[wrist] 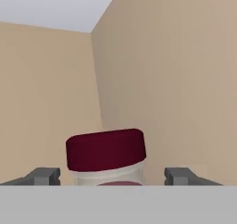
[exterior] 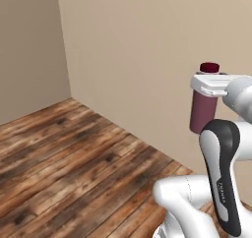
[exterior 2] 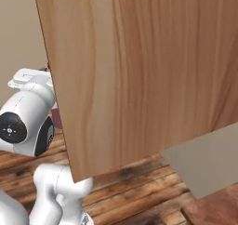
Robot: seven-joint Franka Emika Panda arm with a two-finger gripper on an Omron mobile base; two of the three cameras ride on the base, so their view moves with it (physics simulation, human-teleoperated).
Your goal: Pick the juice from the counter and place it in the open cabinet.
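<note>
The juice (exterior: 202, 113), a dark maroon bottle with a maroon cap (exterior: 209, 67), hangs upright in the air in front of a beige wall. My gripper (exterior: 210, 86) is shut on it just below the cap. In the hand view the cap (wrist: 105, 149) sits between the two fingertips (wrist: 44, 176), and the gripper (wrist: 111, 180) faces a bare wall corner. A tall light-brown wooden panel of the cabinet (exterior 2: 139, 70) stands close in front of the right base camera and hides most of the bottle; a sliver of the juice (exterior 2: 56, 118) shows at its left edge. A corner of the reddish-brown counter (exterior 2: 217, 211) shows low at the right.
A plank wood floor (exterior: 74, 158) spreads below, far under the bottle. Beige walls meet in a corner (exterior: 64, 45) at the left. A flat grey-beige slab (exterior 2: 204, 163) juts out below the wooden panel.
</note>
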